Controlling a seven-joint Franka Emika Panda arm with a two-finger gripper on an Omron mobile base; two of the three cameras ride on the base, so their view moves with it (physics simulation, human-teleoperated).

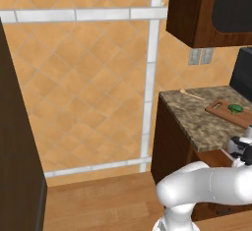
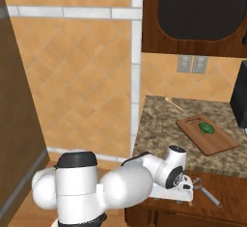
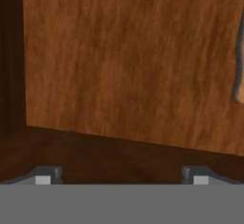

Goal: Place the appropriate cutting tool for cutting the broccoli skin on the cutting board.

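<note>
The broccoli (image 2: 206,128) sits on the cutting board (image 2: 212,144), at two o'clock on the countertop (image 2: 159,134). The jaws are spread wide, holding nothing, low over the open drawer (image 2: 231,192), probably hunting a cutting tool.

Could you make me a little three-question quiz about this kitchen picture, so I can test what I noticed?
1. True or false: the broccoli lies on the cutting board.
2. Which thing lies on the countertop behind the board, nearer the wall? A) a wooden spoon B) a frying pan C) a bottle
3. Fill in: the gripper has its two fingertips standing ____ (wide apart / pressed together) over a wooden surface.

Key:
1. True; the small green floret sits on the board's far half.
2. A, the wooden spoon.
3. Wide apart, with nothing between them.
</note>
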